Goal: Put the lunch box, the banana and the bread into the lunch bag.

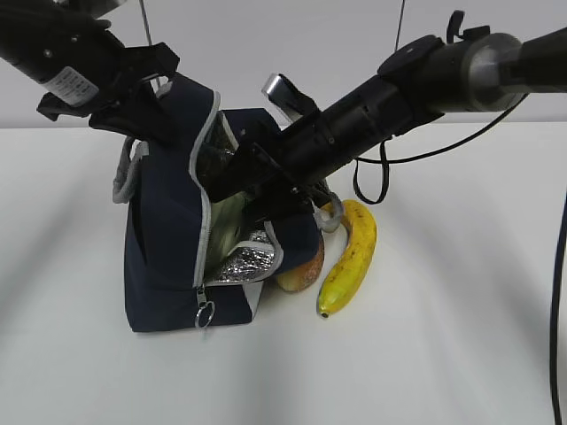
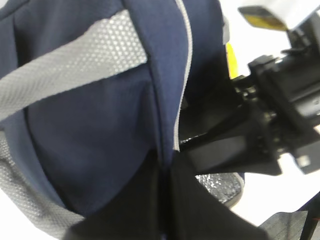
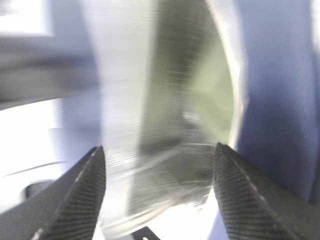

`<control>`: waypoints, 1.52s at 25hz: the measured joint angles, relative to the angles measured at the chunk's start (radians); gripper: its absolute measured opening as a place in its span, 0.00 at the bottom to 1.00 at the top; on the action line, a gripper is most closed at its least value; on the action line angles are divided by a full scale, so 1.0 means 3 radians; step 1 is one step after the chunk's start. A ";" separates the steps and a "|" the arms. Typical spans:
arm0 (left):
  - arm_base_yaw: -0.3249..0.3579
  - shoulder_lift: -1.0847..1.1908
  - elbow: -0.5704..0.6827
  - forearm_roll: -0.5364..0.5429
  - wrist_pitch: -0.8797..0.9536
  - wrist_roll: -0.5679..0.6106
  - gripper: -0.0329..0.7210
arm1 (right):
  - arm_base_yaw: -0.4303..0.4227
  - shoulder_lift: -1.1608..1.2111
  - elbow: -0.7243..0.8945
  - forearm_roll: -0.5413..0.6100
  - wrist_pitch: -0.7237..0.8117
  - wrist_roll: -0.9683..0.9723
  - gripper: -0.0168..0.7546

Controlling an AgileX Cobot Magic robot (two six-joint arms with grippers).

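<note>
The left gripper [image 1: 146,119] pinched the bag [image 1: 168,266] rim shut, while the right gripper [image 3: 159,195], jaws spread, flanked the box [image 3: 170,130] inside the bag; banana [image 1: 350,257] and bread [image 1: 303,270] lay beside it.

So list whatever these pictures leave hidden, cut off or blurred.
- Lunch box: right wrist view is motion-blurred; whether the right gripper touches it is unclear.
- Bread: exterior view, mostly hidden behind the lunch bag.
- Left gripper: exterior view, its jaws are hard to make out against the navy bag.
- Banana: left wrist view, only a sliver.
</note>
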 joint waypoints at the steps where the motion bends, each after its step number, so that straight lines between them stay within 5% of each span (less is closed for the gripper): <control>1: 0.0000 0.0000 0.0000 0.0012 0.0003 0.0000 0.04 | -0.0020 -0.0028 0.0000 0.0000 0.0039 0.0000 0.67; 10: 0.0000 0.0000 0.0000 0.0128 0.0021 0.0006 0.04 | -0.0070 -0.0749 0.0000 -0.0082 0.0174 -0.0052 0.67; 19: 0.0000 0.0000 0.0000 0.0224 0.0066 0.0010 0.04 | -0.0147 -0.1523 0.0455 -0.1058 -0.0309 0.0451 0.67; 28: 0.0000 0.0000 0.0000 0.0241 0.0080 0.0010 0.04 | -0.0401 -0.1834 0.1568 -0.1136 -0.0852 0.0536 0.67; 38: 0.0000 0.0000 0.0000 0.0243 0.0080 0.0010 0.04 | -0.0401 -0.1553 0.1663 -0.1179 -0.1298 0.0786 0.67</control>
